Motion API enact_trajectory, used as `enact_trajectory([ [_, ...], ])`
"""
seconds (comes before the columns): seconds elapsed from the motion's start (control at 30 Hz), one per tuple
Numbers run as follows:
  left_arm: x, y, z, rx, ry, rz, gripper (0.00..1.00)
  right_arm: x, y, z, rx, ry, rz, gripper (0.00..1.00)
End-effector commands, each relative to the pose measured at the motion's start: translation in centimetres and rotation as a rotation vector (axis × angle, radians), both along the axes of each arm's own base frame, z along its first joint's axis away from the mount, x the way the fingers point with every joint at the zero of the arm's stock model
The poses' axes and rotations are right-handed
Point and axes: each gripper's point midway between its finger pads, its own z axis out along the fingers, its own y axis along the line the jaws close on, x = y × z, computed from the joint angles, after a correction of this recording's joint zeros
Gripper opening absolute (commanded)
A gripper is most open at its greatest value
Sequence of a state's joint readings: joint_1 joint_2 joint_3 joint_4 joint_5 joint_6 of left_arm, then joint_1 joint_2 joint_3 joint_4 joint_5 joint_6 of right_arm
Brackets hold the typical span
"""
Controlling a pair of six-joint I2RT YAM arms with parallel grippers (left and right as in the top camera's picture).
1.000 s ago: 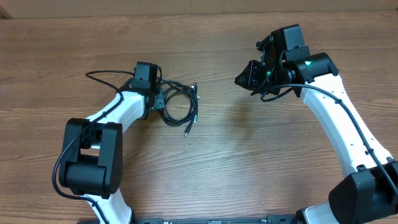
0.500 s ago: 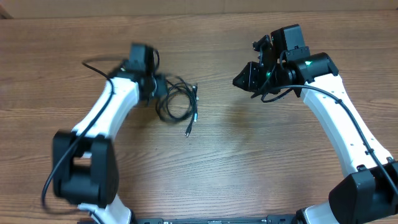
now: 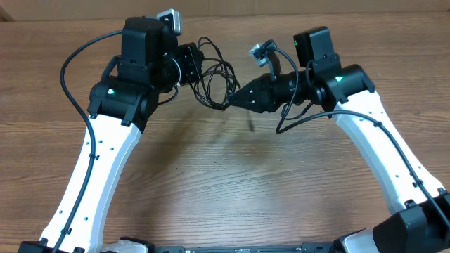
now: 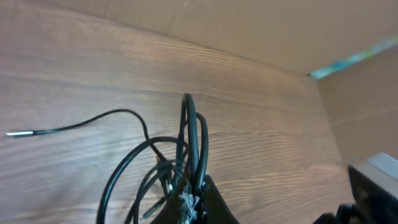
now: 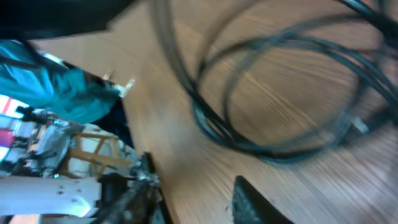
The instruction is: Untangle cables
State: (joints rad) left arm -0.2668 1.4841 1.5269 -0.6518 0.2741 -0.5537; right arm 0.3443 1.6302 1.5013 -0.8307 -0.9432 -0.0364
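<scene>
Near the far edge of the surface, mid-width, the cables [image 3: 211, 81] hang lifted as one looped bundle. Left pincer [image 3: 188, 67] is clamped tight on the bundle. Right pincer [image 3: 232, 100] is part-open at the loops, gripping nothing. Untangling looks barely started; no cord separated yet.

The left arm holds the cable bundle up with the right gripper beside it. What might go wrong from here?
The left gripper is shut on several loops of the thin black cables at once, so pulling may tighten the tangle instead of freeing a strand. The right gripper is open at the loops, which are blurred in its wrist view; it may catch several strands or miss. The silver-tipped loose end sticks out free and might snag.
</scene>
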Motion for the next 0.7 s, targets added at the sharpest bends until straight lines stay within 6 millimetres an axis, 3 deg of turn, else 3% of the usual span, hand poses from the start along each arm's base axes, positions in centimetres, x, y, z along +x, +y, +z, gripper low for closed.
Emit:
enact_trajectory([
  [0.0, -0.1, -0.2, 0.7, -0.163, 0.090, 0.108, 0.04, -0.9, 0.8, 2.8, 0.065, -0.073, 0.054, 0.51],
  [0.03, -0.2, -0.3, 0.6, -0.200, 0.118, 0.132, 0.04, -0.8, 1.0, 3.0, 0.070, -0.086, 0.058, 0.58],
  [0.1, -0.6, -1.0, 0.8, -0.282, 0.176, 0.144, 0.04, -0.8, 1.3, 3.2, 0.075, -0.099, 0.060, 0.61],
  [0.33, -2.4, -3.5, 1.5, -0.488, 0.344, 0.095, 0.04, 0.2, 3.6, 4.0, 0.066, -0.208, 0.031, 0.61],
  [0.47, -3.6, -4.7, 2.1, -0.542, 0.392, 0.013, 0.04, 1.4, 4.4, 3.5, 0.001, -0.276, -0.038, 0.61],
  [0.57, -3.8, -5.1, 2.5, -0.558, 0.396, -0.016, 0.04, 2.1, 4.4, 2.8, -0.045, -0.294, -0.079, 0.52],
  [0.67, -3.9, -5.2, 2.6, -0.560, 0.395, -0.023, 0.04, 2.2, 4.5, 2.8, -0.045, -0.293, -0.083, 0.28],
])
